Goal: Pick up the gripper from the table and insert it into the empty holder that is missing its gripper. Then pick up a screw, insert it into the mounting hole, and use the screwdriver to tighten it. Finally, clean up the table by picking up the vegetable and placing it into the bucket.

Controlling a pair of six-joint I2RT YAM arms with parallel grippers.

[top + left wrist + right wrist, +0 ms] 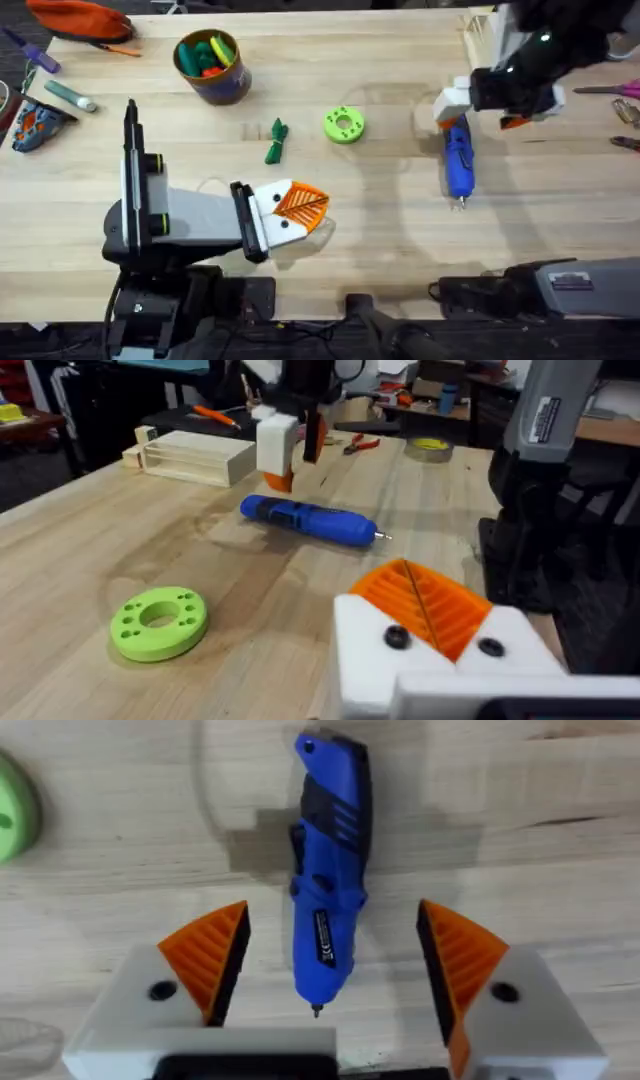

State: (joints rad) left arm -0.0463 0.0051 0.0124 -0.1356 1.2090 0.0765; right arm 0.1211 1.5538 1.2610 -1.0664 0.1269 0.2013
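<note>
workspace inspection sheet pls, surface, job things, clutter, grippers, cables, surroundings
surface: light wooden table, faint ring marks near the middle.
job's things: blue screwdriver lying flat; dark green vegetable lying beside the lime-green disc; bucket upright with colourful pieces inside.
clutter: orange pouch, marker and a purple pen at the far left; clear box at the far right; pliers at the right edge.
grippers: right gripper open, pads either side of the screwdriver, not touching it; left gripper low over the table, orange pads together.
cables: dark leads at the arm bases.
surroundings: benches with tools behind the table.
</note>
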